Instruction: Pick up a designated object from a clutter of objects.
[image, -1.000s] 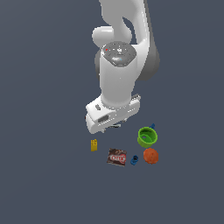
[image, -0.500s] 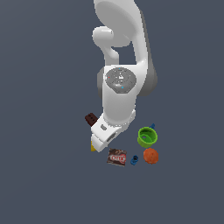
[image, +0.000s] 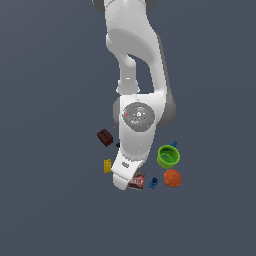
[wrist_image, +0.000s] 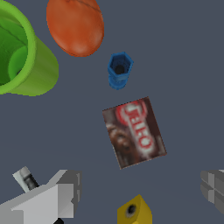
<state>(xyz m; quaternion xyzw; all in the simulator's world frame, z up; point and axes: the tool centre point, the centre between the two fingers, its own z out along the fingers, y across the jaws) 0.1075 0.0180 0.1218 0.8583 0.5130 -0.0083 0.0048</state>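
The designated object, a flat dark-brown box (wrist_image: 134, 132) with a red-and-white label, lies face up on the floor. In the wrist view it sits just ahead of my open gripper (wrist_image: 141, 186); one grey finger (wrist_image: 65, 192) and the other finger (wrist_image: 213, 186) stand wide apart, holding nothing. In the exterior view my gripper (image: 124, 183) hangs low over the clutter, and the hand covers part of the box (image: 138, 180). I cannot tell its height above the box.
Around the box lie a blue hex bit (wrist_image: 119, 69), an orange ball (wrist_image: 75, 24), a green cup (wrist_image: 22, 52), a yellow block (wrist_image: 134, 211) and a black-and-white marker (wrist_image: 26, 178). A dark red-brown brick (image: 104, 137) lies further off, and a second blue bit (image: 174, 144) lies beyond the cup.
The arm has moved down in the exterior view. The hand now hangs right over the labelled box and covers part of it. The objects have not moved.
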